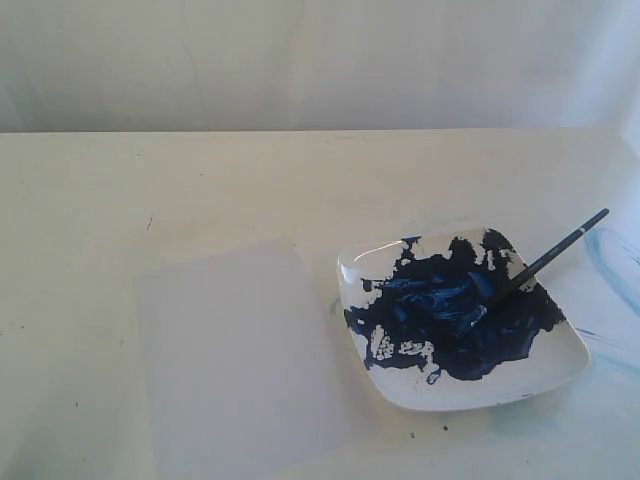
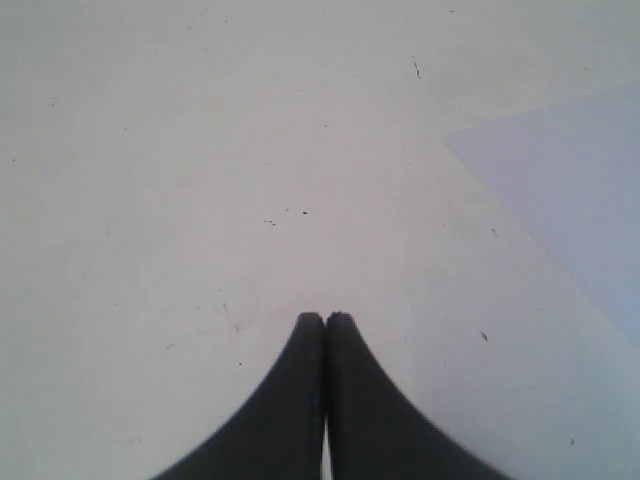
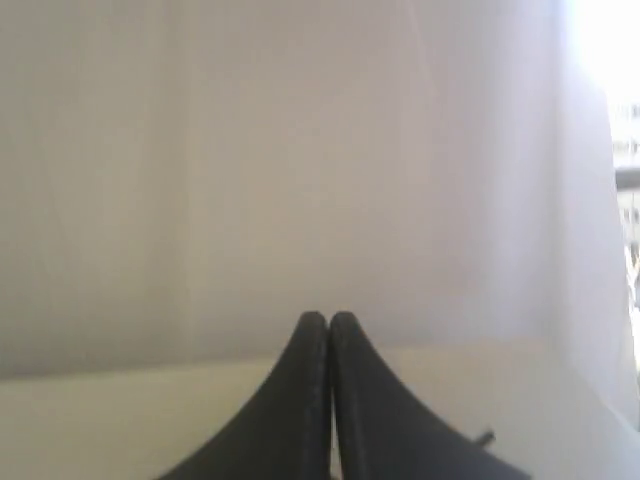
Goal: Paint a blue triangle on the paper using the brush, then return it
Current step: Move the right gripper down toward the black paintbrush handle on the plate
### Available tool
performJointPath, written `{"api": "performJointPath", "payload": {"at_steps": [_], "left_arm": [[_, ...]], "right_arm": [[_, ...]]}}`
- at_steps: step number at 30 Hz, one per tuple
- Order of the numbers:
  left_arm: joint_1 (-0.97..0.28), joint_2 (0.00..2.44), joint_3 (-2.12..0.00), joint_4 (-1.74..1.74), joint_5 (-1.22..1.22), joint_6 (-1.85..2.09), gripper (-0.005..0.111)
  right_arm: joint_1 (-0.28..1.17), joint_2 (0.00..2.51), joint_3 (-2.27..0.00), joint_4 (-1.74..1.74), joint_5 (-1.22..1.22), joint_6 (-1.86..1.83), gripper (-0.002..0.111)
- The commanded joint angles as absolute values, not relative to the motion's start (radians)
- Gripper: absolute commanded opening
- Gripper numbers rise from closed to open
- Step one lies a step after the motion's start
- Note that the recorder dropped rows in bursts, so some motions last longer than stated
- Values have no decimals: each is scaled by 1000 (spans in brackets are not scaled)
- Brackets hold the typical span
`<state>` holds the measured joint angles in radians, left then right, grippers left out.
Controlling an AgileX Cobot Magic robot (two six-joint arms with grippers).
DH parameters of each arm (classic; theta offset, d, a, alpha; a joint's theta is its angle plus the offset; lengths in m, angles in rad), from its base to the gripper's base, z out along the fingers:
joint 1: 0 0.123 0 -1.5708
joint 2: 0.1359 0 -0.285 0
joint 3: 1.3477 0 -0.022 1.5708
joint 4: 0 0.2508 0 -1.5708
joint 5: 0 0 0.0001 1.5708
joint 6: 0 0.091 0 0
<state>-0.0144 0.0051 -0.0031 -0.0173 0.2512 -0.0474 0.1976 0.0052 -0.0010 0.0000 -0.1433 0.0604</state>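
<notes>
Exterior view: we are seeing the brush (image 1: 555, 255) lying free on the white plate (image 1: 545, 375), right of centre on the cream tabletop (image 1: 200, 190). Its bristle end is resting in the dark-blue paint blotch (image 1: 440, 300). Its black handle is angling out past the plate's far right rim.

The paper (image 1: 225, 350) is lying flat just left of the plate, and its surface is showing only plain pale grey. Faint light-blue smears (image 1: 612, 268) are marking the tabletop to the right of the plate.

Left wrist view: we are finding the left gripper (image 2: 325, 318) hanging over bare tabletop. Its two dark fingers are pressing tip to tip and holding nothing. A corner of the paper is showing off to one side, well apart from the fingertips.

Right wrist view: the right gripper (image 3: 329, 318) is pointing at a white backdrop (image 3: 300, 150) beyond the table edge. Its fingers are likewise meeting at the tips and gripping nothing.
</notes>
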Motion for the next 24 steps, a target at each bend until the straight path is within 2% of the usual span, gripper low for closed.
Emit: {"api": "performJointPath", "payload": {"at_steps": [1, 4, 6, 9, 13, 16, 17, 21, 24], "left_arm": [[-12, 0, 0, -24, 254, -47, 0], [-12, 0, 0, -24, 254, -47, 0], [-12, 0, 0, -24, 254, -47, 0], [-12, 0, 0, -24, 254, -47, 0], [-12, 0, 0, -24, 254, -47, 0], [-12, 0, 0, -24, 254, -47, 0], [-12, 0, 0, -24, 254, -47, 0], [-12, 0, 0, -24, 254, -47, 0], [-12, 0, 0, -24, 254, -47, 0]], "right_arm": [[200, 0, 0, 22, -430, 52, 0], [200, 0, 0, 252, -392, 212, 0], [200, 0, -22, 433, -275, 104, 0], [200, 84, -80, 496, -252, -50, 0], [200, 307, -232, 494, -191, -50, 0], [200, 520, -410, 494, 12, -50, 0], [200, 669, -523, 494, 121, -50, 0], [200, 916, -690, 497, 100, -35, 0], [198, 1030, -789, 481, 195, -58, 0]]}}
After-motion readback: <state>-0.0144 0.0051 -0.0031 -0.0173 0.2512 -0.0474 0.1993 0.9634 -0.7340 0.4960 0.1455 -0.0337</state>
